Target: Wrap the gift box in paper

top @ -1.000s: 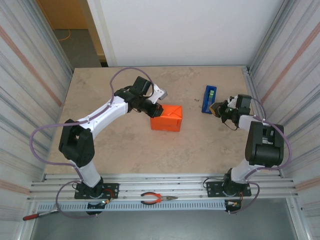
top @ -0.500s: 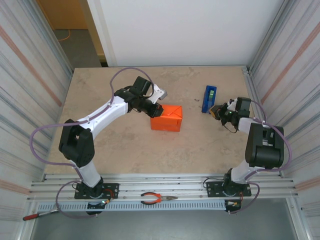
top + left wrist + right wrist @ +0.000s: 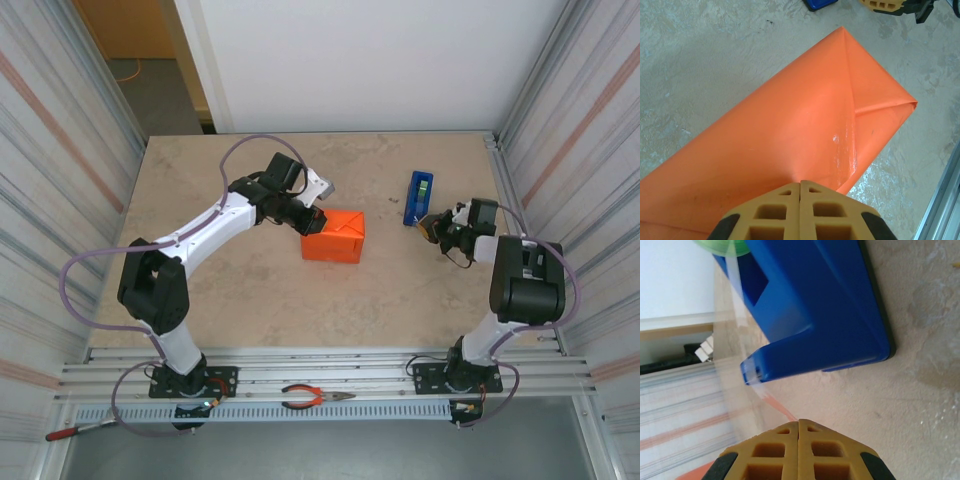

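Note:
The gift box sits mid-table as a compact orange block, fully covered by the paper, whose end is folded into a triangular flap. My left gripper is shut, and its tips press down on the top of the paper near the box's left edge. My right gripper is shut on the end of a clear tape strip. The strip runs from its fingertips up to the cutter of the blue tape dispenser.
The blue tape dispenser stands at the right rear of the table, close to the right wall. Orange-handled pliers lie on the rail at the near edge, and a red-handled tool lies at the near left.
The right arm has shifted slightly, its wrist easing left beside the dispenser. The left arm and the box have stayed still.

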